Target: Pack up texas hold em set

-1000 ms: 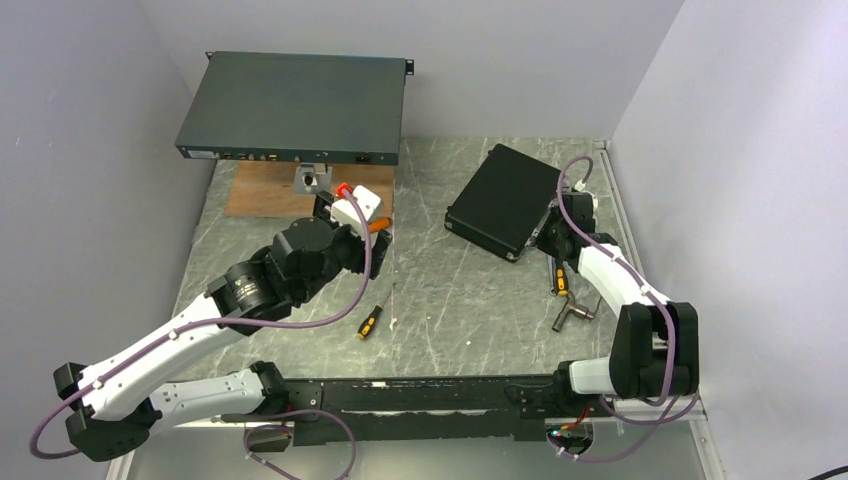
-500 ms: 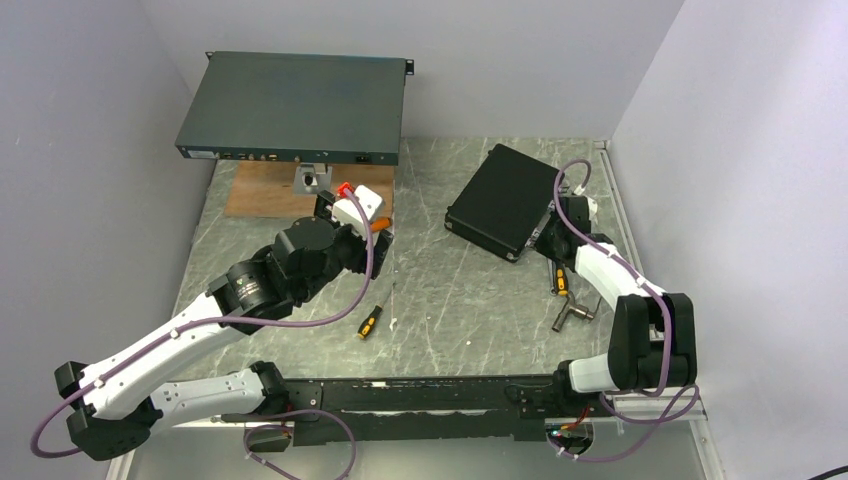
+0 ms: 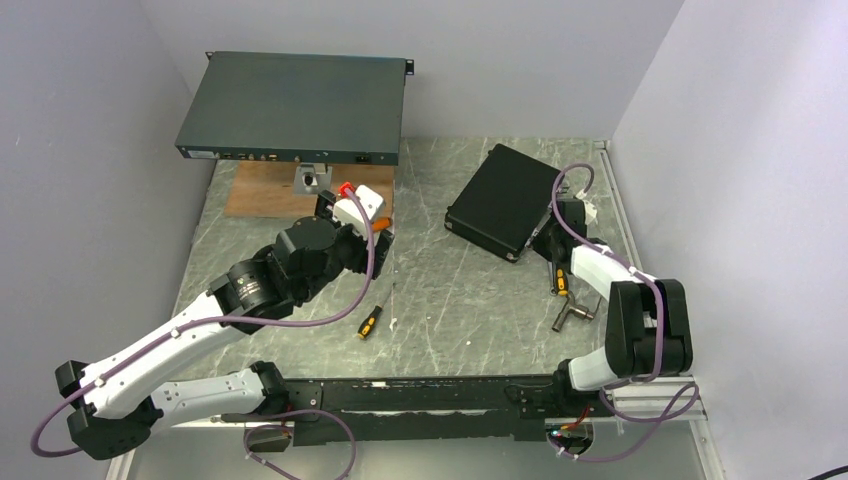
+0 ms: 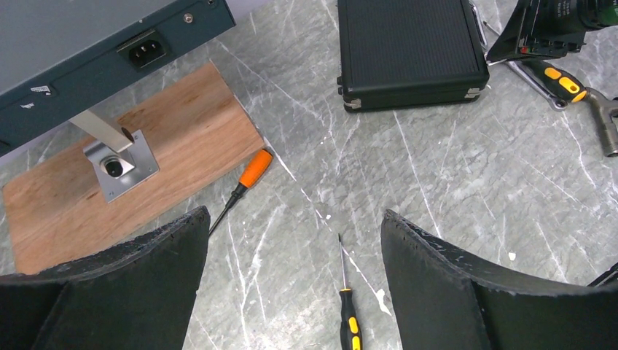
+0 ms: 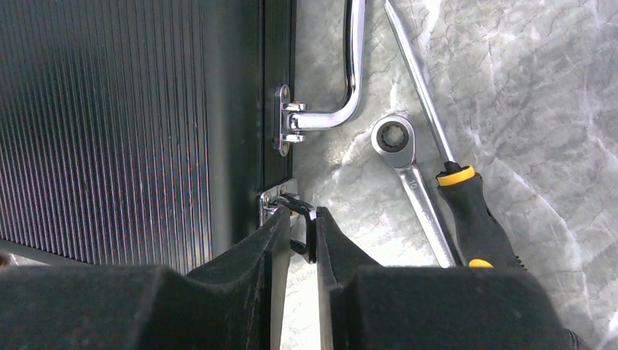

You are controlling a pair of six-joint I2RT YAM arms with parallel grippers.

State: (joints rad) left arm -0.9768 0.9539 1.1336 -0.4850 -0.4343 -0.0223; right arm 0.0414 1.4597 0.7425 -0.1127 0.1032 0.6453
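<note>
The texas hold em set shows only as its black ribbed case (image 3: pixel 505 200), lying closed at the back right of the table, also in the left wrist view (image 4: pixel 408 51). My right gripper (image 3: pixel 548 236) is at the case's right side. In the right wrist view its fingers (image 5: pixel 300 219) pinch a small black latch (image 5: pixel 300 206) beside the case wall (image 5: pixel 240 131), below the chrome handle (image 5: pixel 348 87). My left gripper (image 4: pixel 295 215) hangs wide open above bare table near the wooden board, holding nothing (image 3: pixel 358 215).
A dark-green rack unit (image 3: pixel 295 105) stands on a post over a wooden board (image 3: pixel 270 190). Screwdrivers lie loose: an orange one (image 4: pixel 255 168), a black-yellow one (image 3: pixel 369 322). A ratchet wrench (image 5: pixel 412 182), another screwdriver (image 5: pixel 474 219) and a T-shaped tool (image 3: pixel 572 313) lie right of the case.
The right arm's elbow has shifted slightly toward the back left while its gripper stays at the case's latch. The left arm has not moved.
</note>
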